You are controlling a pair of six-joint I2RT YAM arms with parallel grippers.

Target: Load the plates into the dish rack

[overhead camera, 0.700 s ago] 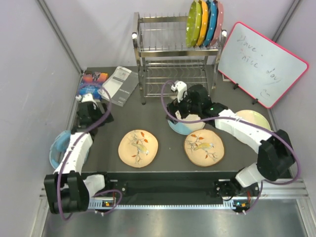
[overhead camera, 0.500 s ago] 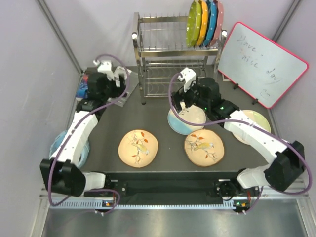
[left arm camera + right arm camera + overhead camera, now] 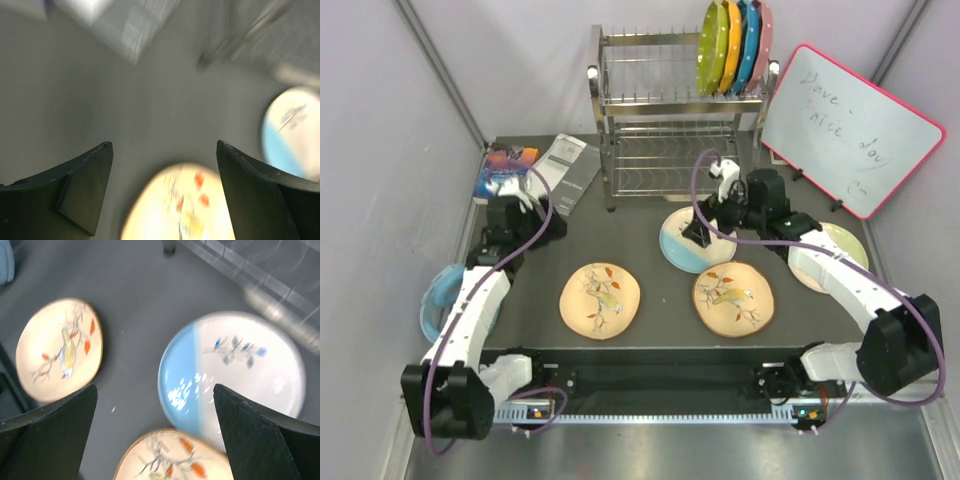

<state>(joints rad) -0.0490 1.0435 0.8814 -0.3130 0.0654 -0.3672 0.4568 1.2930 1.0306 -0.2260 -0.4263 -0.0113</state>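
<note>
Painted plates (image 3: pixel 600 300) lay flat on the counter (image 3: pixel 650 210) (other plates already in the dish rack (image 3: pixel 670 110)), and the right claw (image 3: pixel 155 392), spread wide and empty, hung over the blue-and-cream plate (image 3: pixel 235 370), probably needing to pinch its rim next.

Dish rack (image 3: pixel 670 120): tall two-tier chrome wire, upright, slotted shelves. Four painted plates, all lying face up outside the rack.

Cream-and-blue plate (image 3: pixel 682 252): just in front of the rack's lower shelf, toward its right end. Blue half on the left, small leaf sprig on the cream half.

Two tan bird-on-branch plates further forward of the rack, side by side, apart. Left bird plate (image 3: pixel 600 299) sits forward of the rack's left post. Right bird plate (image 3: pixel 733 298) sits close in front of the cream-and-blue plate.

Cream-green plate (image 3: pixel 842 240): front-right of the rack, partly hidden.
</note>
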